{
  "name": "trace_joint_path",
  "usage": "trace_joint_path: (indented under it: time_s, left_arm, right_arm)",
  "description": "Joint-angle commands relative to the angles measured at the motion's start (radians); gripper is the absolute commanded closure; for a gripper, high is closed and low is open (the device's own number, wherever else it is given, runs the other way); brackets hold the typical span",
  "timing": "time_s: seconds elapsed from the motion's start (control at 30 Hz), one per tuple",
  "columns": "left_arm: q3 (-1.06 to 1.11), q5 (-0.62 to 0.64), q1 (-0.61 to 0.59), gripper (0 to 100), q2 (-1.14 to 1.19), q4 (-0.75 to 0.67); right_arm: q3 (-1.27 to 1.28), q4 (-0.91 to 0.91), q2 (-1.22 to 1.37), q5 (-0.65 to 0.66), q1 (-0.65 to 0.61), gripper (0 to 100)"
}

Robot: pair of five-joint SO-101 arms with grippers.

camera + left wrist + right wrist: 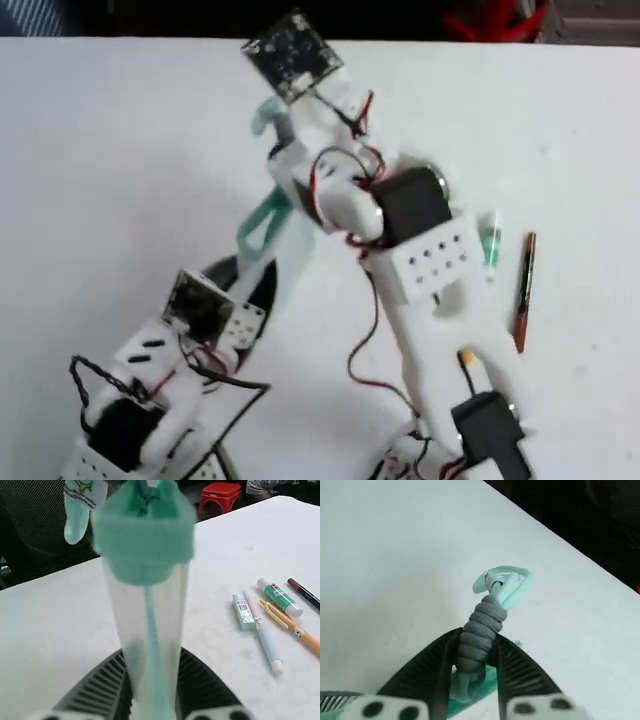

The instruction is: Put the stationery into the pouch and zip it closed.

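Pouch [145, 605] held between both arms | left gripper [150, 690] clamps its end, right gripper [472, 655] pinches grey zipper cord [480, 630], likely to open the zip | pens [267, 640], glue stick [280, 597] lie on table [120, 150] at pouch's 3 o'clock.

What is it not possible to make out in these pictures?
High view: the right arm covers most of the stationery; the glue stick and brown pen lie beside it.
Left wrist view: the pouch is blurred at its far end, so its zipper's state is unclear; the edge cuts off the brown pen.
Right wrist view: the grey cord hides the pouch's end.
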Motion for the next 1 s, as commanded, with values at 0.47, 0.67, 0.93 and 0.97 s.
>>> trace_joint_path:
  time_s: [0.47, 0.67, 0.93, 0.97]
  left_arm:
    - [-0.043, 0.002, 0.030, 98, -0.004, 0.012]
    - [-0.043, 0.002, 0.022, 98, -0.004, 0.011]
    - [0.029, -0.002, 0.019, 98, -0.004, -0.077]
    - [0.048, -0.020, 0.010, 98, -0.004, -0.103]
  right_arm:
    - [-0.011, -0.137, 0.050, 0.002, 0.142, 98.1]
    - [-0.014, -0.131, 0.039, -0.002, 0.143, 87.4]
    - [-0.078, 0.019, -0.010, 0.000, 0.084, 65.4]
    - [-0.109, 0.050, -0.036, 0.000, 0.064, 65.4]
